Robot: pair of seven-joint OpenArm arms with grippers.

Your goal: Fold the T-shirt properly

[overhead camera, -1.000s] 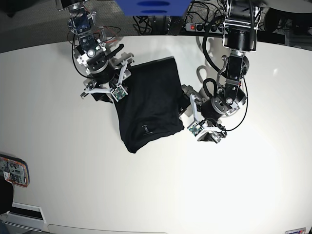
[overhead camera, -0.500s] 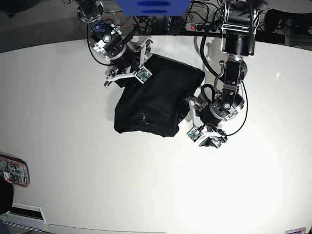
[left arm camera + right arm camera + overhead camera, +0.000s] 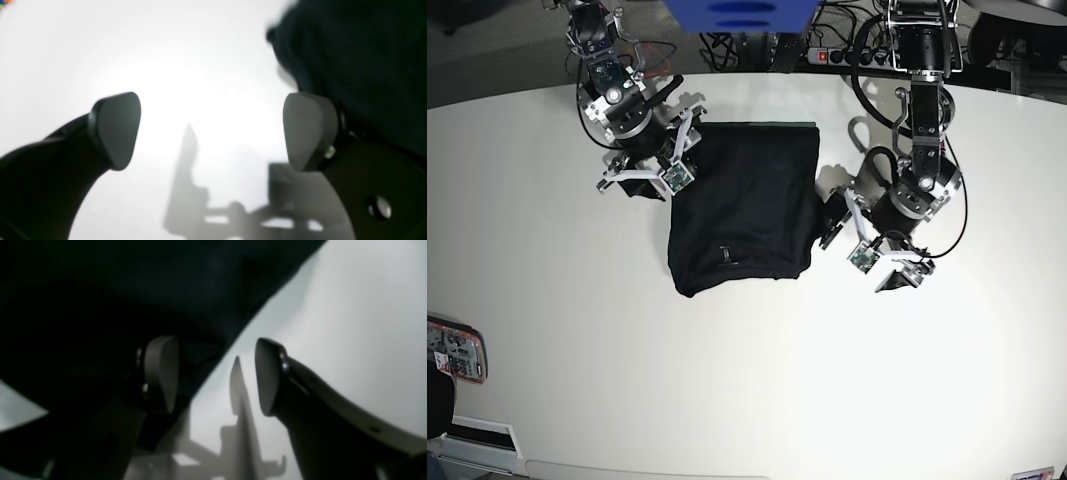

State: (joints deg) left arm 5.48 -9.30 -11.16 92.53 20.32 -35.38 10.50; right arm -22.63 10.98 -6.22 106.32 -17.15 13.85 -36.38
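Black T-shirt (image 3: 745, 205) lies folded into compact rectangle at table (image 3: 727, 380) centre, small pale label facing up near lower edge. Right gripper (image 3: 649, 172) at shirt's upper-left corner, fingers parted, one pad (image 3: 162, 370) against cloth edge, nothing pinched. Left gripper (image 3: 864, 243) just beside shirt's right edge, fingers spread wide, empty, likely after release.

A big, soft black T-shirt (image 3: 745, 205) lies folded on the white table (image 3: 747, 380). The right gripper (image 3: 659, 165) sits at its top corner. The left gripper (image 3: 867, 245) is open beside its other edge.
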